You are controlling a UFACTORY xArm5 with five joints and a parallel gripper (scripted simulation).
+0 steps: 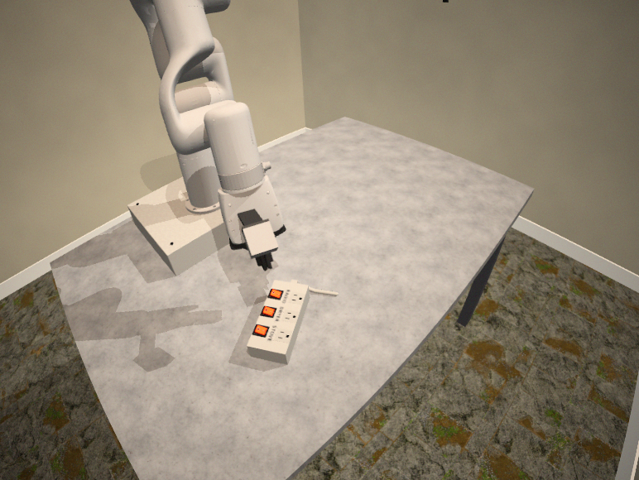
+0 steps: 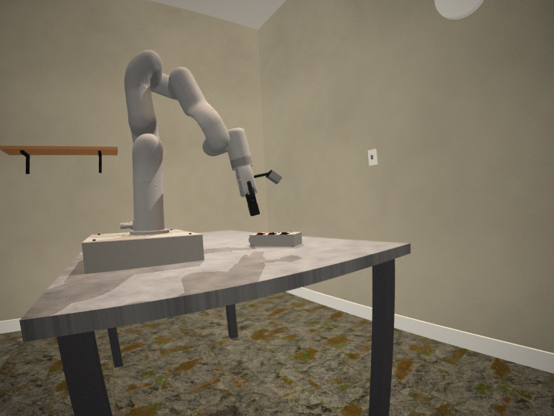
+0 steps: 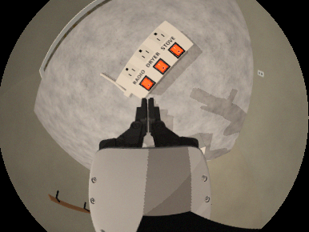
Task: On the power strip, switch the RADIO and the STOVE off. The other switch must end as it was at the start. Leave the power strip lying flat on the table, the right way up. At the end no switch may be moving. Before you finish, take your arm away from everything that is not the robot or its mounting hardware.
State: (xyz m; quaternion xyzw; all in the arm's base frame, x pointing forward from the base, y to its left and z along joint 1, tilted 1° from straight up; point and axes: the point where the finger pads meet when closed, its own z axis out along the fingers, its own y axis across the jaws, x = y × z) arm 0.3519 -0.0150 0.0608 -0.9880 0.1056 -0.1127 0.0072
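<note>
A cream power strip (image 1: pixel 289 330) (image 2: pixel 286 241) (image 3: pixel 140 58) lies flat on the grey table (image 1: pixel 392 206), the right way up. It has three lit orange rocker switches: RADIO (image 1: pixel 275 293) (image 3: pixel 147 83) nearest the cord end, DRYER (image 1: pixel 267 311) (image 3: pixel 161 66) in the middle, and STOVE (image 1: pixel 261 330) (image 3: pixel 177 50) at the far end. My gripper (image 1: pixel 266 266) (image 2: pixel 253 211) (image 3: pixel 147 105) is shut and empty. It hangs tilted above the table, just short of the RADIO end of the strip, not touching it.
The arm's base block (image 1: pixel 170 232) (image 2: pixel 143 250) stands at the back left of the table. A short cord stub (image 1: pixel 323 291) sticks out of the strip's RADIO end. A wooden shelf (image 2: pixel 58 150) hangs on the back wall.
</note>
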